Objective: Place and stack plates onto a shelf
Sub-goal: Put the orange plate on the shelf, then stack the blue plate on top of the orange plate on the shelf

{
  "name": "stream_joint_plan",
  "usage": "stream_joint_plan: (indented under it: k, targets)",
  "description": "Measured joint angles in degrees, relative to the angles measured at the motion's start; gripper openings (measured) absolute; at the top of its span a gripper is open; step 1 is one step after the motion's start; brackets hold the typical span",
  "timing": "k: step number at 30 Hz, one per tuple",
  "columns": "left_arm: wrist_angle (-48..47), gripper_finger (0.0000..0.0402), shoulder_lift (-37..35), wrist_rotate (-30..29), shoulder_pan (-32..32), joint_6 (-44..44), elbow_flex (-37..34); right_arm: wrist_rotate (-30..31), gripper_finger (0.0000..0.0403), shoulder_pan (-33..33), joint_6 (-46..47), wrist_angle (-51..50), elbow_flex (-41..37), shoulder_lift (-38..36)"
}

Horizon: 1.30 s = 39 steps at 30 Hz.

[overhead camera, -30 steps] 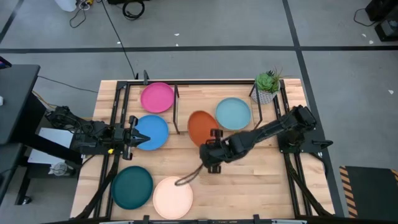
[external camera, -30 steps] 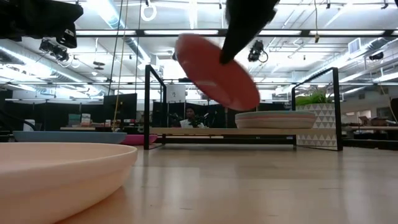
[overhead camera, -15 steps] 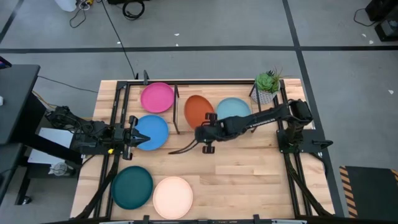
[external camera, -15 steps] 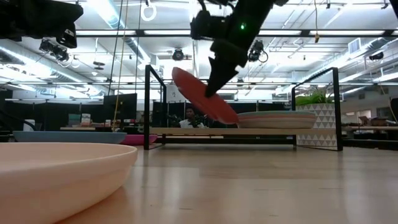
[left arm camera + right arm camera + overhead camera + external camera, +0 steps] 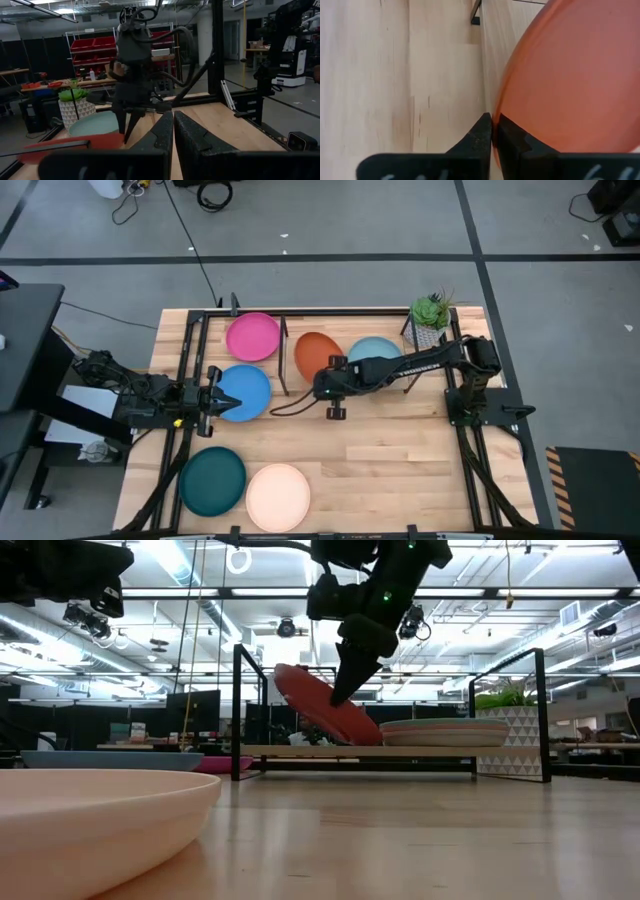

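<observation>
In the low view's lower left the peach plate (image 5: 95, 815) waits untouched. Mid-frame, the right gripper (image 5: 345, 690) pinches the rim of the orange plate (image 5: 325, 705), tilted with its low edge touching the shelf (image 5: 360, 751) beside the light-blue stack (image 5: 445, 730). Next it likely must release and lift clear; the left gripper (image 5: 212, 400), fingers closed and empty, idles at the high view's left.

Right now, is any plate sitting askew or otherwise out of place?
Only the orange plate: the right gripper holds it tilted, low edge at the shelf, not yet flat beside the stack topped by the light blue plate. The other plates lie flat.
</observation>
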Motion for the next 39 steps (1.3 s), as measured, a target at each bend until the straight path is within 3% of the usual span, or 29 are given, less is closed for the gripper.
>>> stream_joint_plan:
  k: [12, 18, 22, 32, 39]
  targets:
    - [-0.01, 0.0023, 0.01, 0.0, 0.0, -0.01, 0.0, -0.44, 0.0087, 0.0, 1.56, 1.02, 0.19, -0.02]
    - [-0.07, 0.0023, -0.01, 0.0, 0.01, -0.45, 0.0, 0.0, 0.0094, 3.08, 3.86, -3.46, 4.25, -0.07]
    - [-0.04, 0.0023, -0.01, 0.01, -0.01, -6.47, 0.0, 0.08, 0.0094, 6.82, 6.47, -5.24, 4.27, -0.17]
    - [3.45, 0.0023, -0.01, -0.23, 0.01, -7.43, 0.02, 9.04, 0.0094, 15.98, 5.33, 12.39, -7.71, -0.14]
    - [1.64, 0.0023, 0.0, -10.8, 0.01, -18.45, 0.02, 13.79, 0.0093, 19.0, -0.67, 25.44, -15.65, -0.09]
